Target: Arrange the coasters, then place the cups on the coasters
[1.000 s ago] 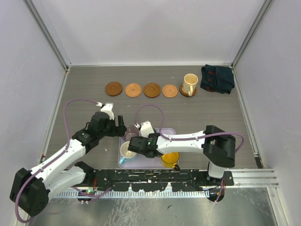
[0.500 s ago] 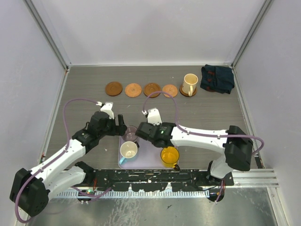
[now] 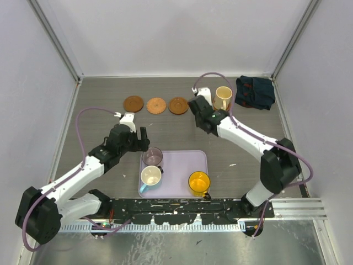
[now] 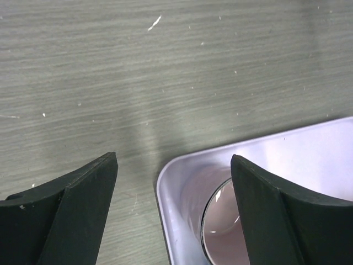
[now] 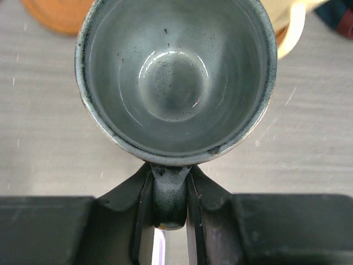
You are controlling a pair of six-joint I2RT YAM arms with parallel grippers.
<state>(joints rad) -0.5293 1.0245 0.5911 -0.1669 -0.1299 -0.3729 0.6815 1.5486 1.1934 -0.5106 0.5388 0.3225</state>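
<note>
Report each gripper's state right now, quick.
Left gripper: open, holding nothing.
Right gripper: closed on the grey-teal mug, pinching its handle.

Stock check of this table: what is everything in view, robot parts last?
flat round wooden coasters: four showing, brown to orange-brown, back row; others possibly hidden
rectangular tray: one, lavender, near centre
cream-beige mug: one, pale, right end of back row
grey-teal mug: one, dark-rimmed, held at back row
translucent mug: one, purple-grey, tray's far-left corner
cream mug: one, light-blue outside, tray's near-left
yellow-orange mug: one, bright, tray's near-right
crumpled cloth: one, dark blue, back right corner
left gripper: one, black, open above tray's far-left corner
right gripper: one, black, shut on grey-teal mug's handle
</note>
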